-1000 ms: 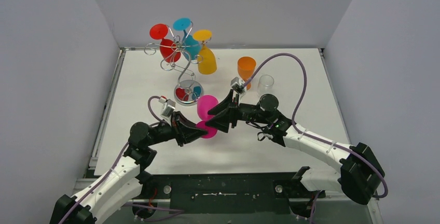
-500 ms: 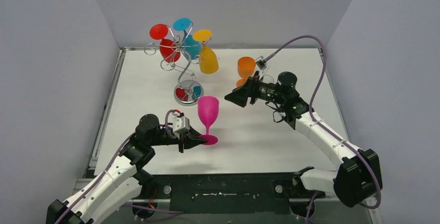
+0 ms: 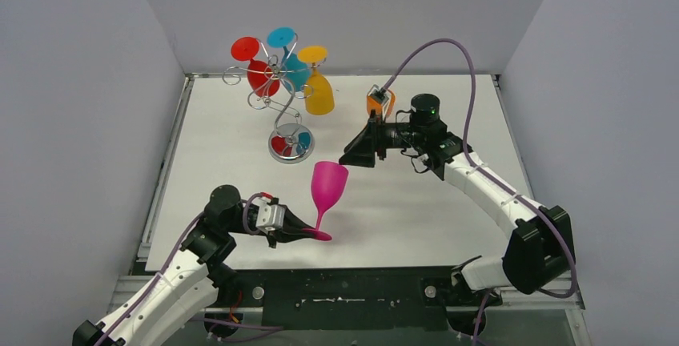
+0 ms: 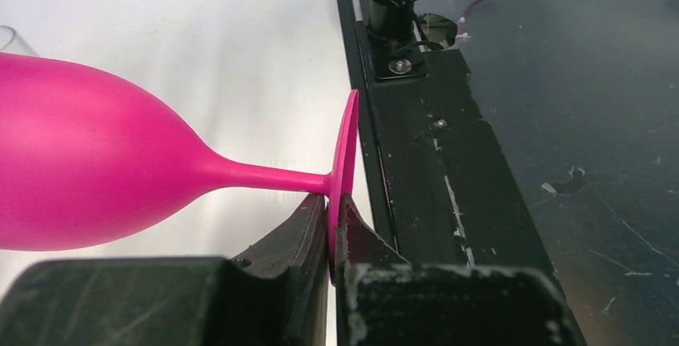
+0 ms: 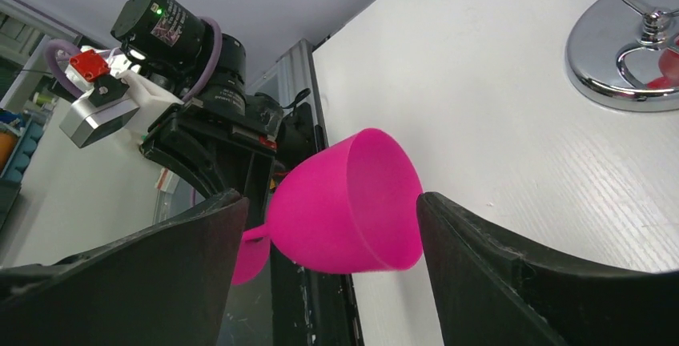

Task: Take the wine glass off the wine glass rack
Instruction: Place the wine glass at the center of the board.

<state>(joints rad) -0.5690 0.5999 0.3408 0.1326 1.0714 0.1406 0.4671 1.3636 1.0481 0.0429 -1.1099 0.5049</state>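
The pink wine glass (image 3: pixel 329 185) is held with its bowl toward the back, leaning a little right, near the table's front edge. My left gripper (image 3: pixel 311 234) is shut on the rim of its round foot (image 4: pixel 345 150), which is pinched between the jaws of the left gripper (image 4: pixel 332 206). My right gripper (image 3: pixel 353 156) hangs open close to the glass's rim. In the right wrist view the pink bowl (image 5: pixel 352 206) shows between the wide fingers of the right gripper (image 5: pixel 328 199). The wine glass rack (image 3: pixel 291 144) stands at the back left with red, blue and yellow glasses hanging on it.
An orange cup (image 3: pixel 371 106) sits behind the right wrist, mostly hidden. The rack's shiny base (image 5: pixel 632 66) lies at the right in the right wrist view. The black rail (image 4: pixel 448 170) runs along the table's near edge, close to the glass's foot. Grey walls enclose three sides.
The right gripper opened wider and is now closing at the pink bowl's rim. The left gripper carried the glass by its foot toward the near edge, turning it.
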